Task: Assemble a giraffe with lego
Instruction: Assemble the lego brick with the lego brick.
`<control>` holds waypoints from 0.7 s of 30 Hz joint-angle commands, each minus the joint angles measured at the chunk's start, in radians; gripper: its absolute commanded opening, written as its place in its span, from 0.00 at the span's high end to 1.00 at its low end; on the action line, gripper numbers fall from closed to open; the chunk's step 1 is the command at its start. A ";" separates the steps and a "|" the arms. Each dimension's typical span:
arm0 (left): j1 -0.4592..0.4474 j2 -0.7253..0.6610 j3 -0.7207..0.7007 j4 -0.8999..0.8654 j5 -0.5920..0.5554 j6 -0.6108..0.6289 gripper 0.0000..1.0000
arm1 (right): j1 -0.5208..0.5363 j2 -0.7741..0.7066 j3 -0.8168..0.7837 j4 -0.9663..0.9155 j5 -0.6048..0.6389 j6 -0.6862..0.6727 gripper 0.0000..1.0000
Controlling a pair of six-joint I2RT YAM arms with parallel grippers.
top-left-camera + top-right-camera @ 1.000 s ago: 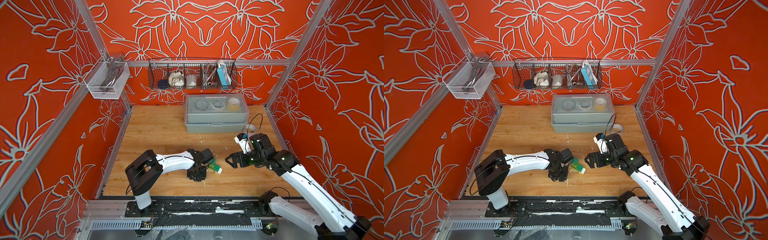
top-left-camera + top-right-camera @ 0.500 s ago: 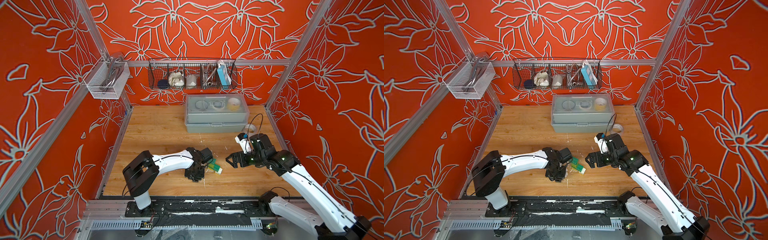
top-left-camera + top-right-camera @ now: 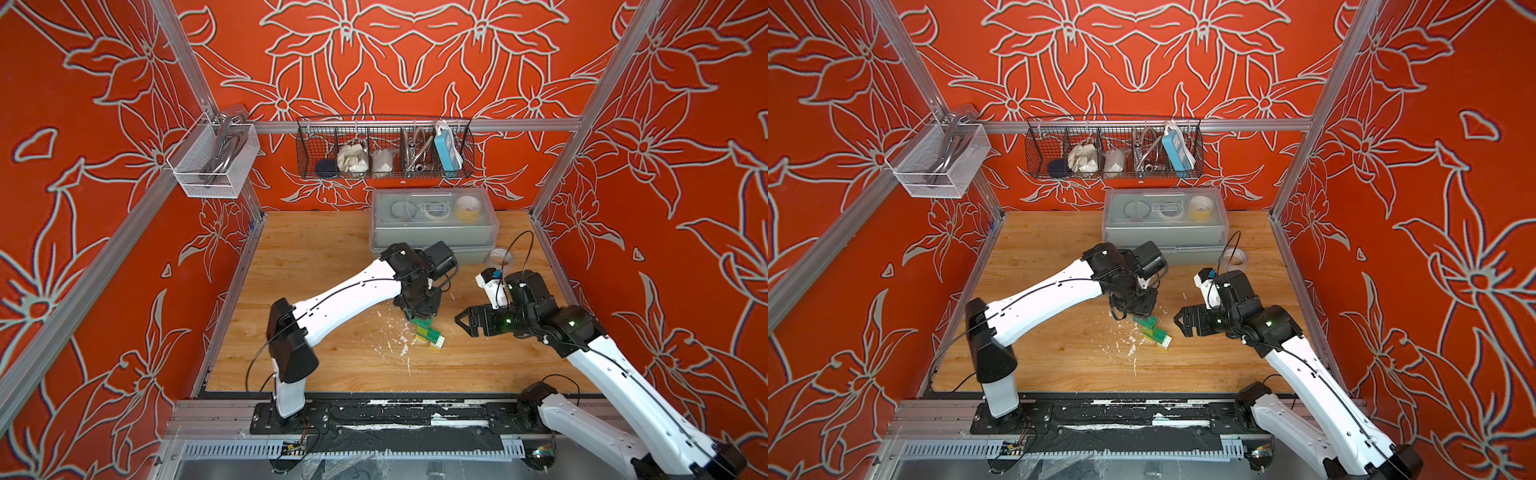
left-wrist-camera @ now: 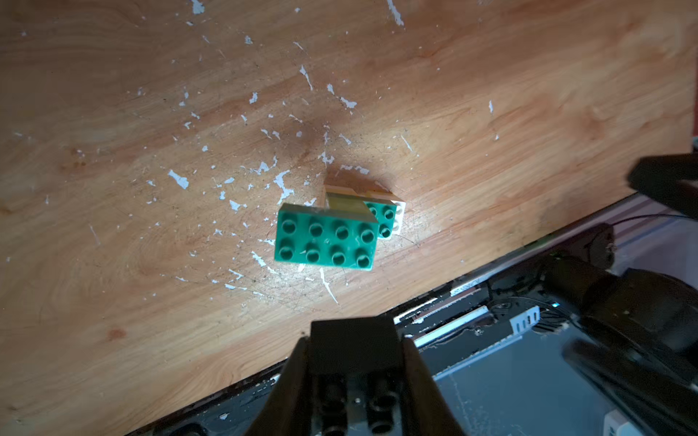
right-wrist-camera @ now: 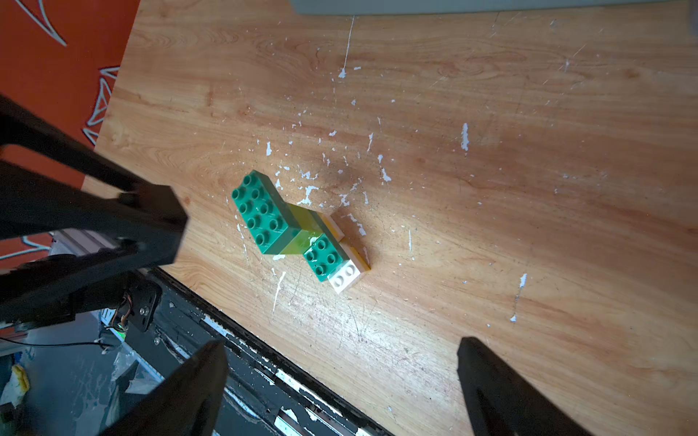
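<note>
The giraffe (image 3: 429, 333) (image 3: 1154, 332) stands on the wooden table (image 3: 316, 270). Its dark green head (image 4: 326, 236) sits on a lime neck over a dark green body (image 5: 325, 256), with white and yellow legs below. My left gripper (image 3: 419, 311) (image 3: 1133, 309) (image 4: 353, 339) hovers just above and behind the head, shut on a black lego brick (image 4: 353, 351). My right gripper (image 3: 463, 324) (image 3: 1183, 322) (image 5: 340, 351) is open and holds nothing, a short way to the right of the giraffe (image 5: 287, 226).
A grey lidded box (image 3: 432, 224) stands at the back of the table with a tape roll (image 3: 500, 255) beside it. A black wire basket (image 3: 384, 149) hangs on the back wall and a white mesh basket (image 3: 212, 162) on the left rail. White flecks dot the wood.
The left gripper has risen from the table left of the giraffe, carrying the black brick up and toward the back. The right arm has stayed still.
</note>
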 commanded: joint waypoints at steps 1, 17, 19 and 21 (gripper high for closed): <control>0.006 0.057 0.071 -0.115 0.013 0.079 0.74 | -0.025 -0.027 -0.007 -0.029 -0.016 -0.003 0.00; 0.004 0.177 0.160 -0.134 0.015 0.117 0.74 | -0.088 -0.033 -0.018 -0.025 -0.058 -0.013 0.00; 0.004 0.187 0.170 -0.134 0.019 0.116 0.74 | -0.091 -0.033 -0.019 -0.024 -0.060 -0.013 0.00; 0.004 0.198 0.182 -0.136 0.022 0.116 0.74 | -0.094 -0.034 -0.020 -0.024 -0.061 -0.013 0.00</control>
